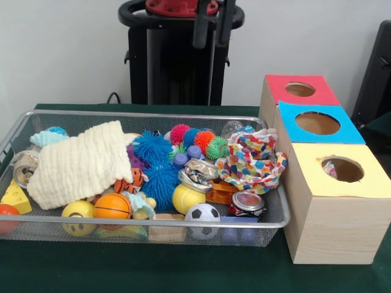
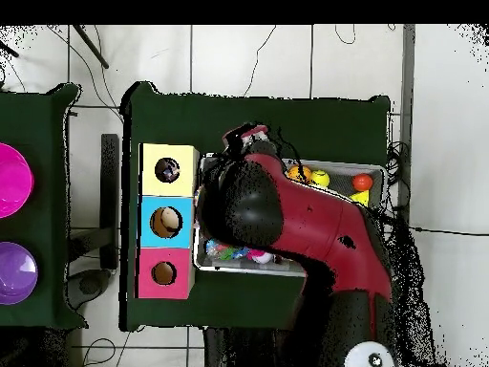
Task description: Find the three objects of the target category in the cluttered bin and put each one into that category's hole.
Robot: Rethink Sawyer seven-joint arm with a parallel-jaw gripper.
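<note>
green-clothed bench [image 1: 183, 274] carries the mesh bin [image 1: 146, 223] w/ toys heaped so targets hide under the cream cloth [image 1: 79, 165]. boxes [image 1: 333, 183] sit just beside it, holes up for easy drops. my fingers [image 1: 211, 24] hang high above, holding nothing; they're open.

The red and black arm [image 2: 306, 225] reaches from the base at the bottom edge of the overhead view, up and to the left. In the front view the gripper [image 1: 212, 27] hangs high at the top edge, its two dark fingers [image 1: 200, 30] pointing down, apart.
</note>
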